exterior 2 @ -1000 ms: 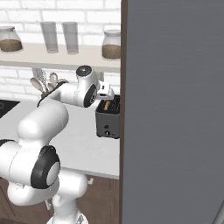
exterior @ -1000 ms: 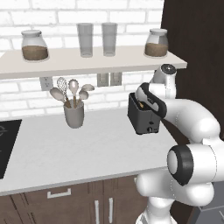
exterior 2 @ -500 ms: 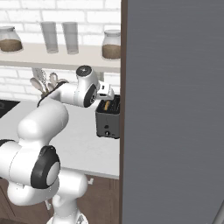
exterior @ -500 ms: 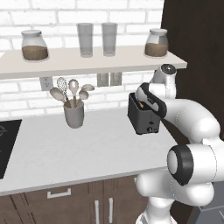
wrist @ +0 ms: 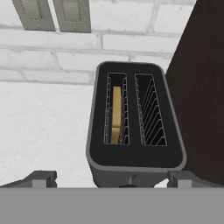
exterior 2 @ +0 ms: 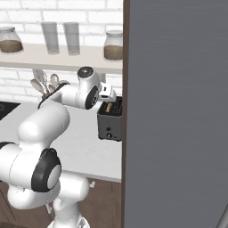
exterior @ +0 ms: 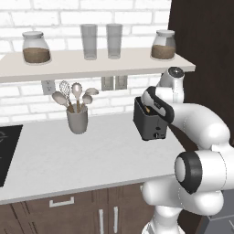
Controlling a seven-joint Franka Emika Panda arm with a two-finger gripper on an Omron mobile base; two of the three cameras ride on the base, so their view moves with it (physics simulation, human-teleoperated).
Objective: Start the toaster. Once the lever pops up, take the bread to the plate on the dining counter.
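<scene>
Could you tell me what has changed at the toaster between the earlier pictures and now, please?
Nothing has visibly changed. The arm holds the same pose, the open gripper still hovers over the toaster, and the bread stays in its slot.

I see toaster [wrist: 133, 155]: dark matt shell, smooth, thin wire grilles lining 2 slots. Bread [wrist: 116, 114]: tan, dry matt face. Worktop [exterior: 68, 155]: pale, smooth, flat sheen. Wall [exterior: 137, 18]: white brick, matt. Cabinet fronts [exterior: 87, 215]: dark wood grain, metal handles. 2 tumblers [exterior: 101, 41]: clear glass. Utensil holder [exterior: 77, 122]: grey, matt.
</scene>
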